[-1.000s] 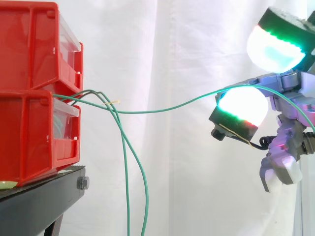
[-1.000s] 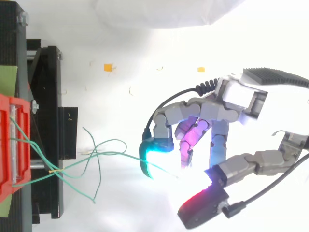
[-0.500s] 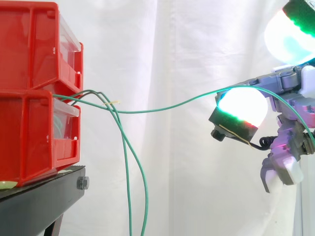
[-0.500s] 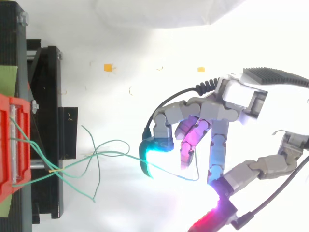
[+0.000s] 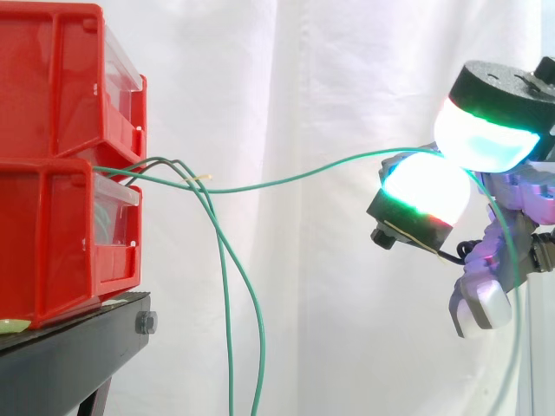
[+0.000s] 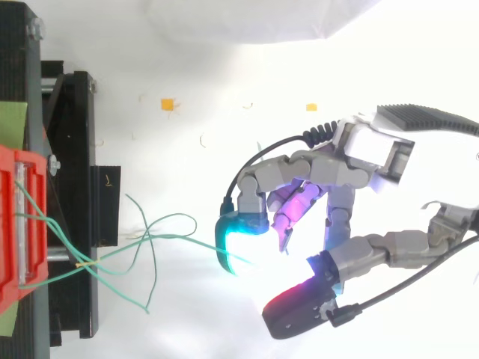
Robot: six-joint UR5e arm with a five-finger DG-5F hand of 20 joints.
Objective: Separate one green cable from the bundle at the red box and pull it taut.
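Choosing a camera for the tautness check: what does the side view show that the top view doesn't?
Side view: the pulled green cable sagging between the stacked red bins and the hand, and loose cables hanging past the stand. Top view: the loose cables' sideways spread and the hand's palm. Both: that cable running from bins to hand.

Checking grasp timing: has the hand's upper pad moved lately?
Yes. The hand's upper pad dropped and shifted toward the red bins, closing onto the green cable.

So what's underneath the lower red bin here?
The lower red bin rests on the black stand, with a pale green strip peeking out beneath it at the side view's left edge. The bin covers only the middle of that strip.
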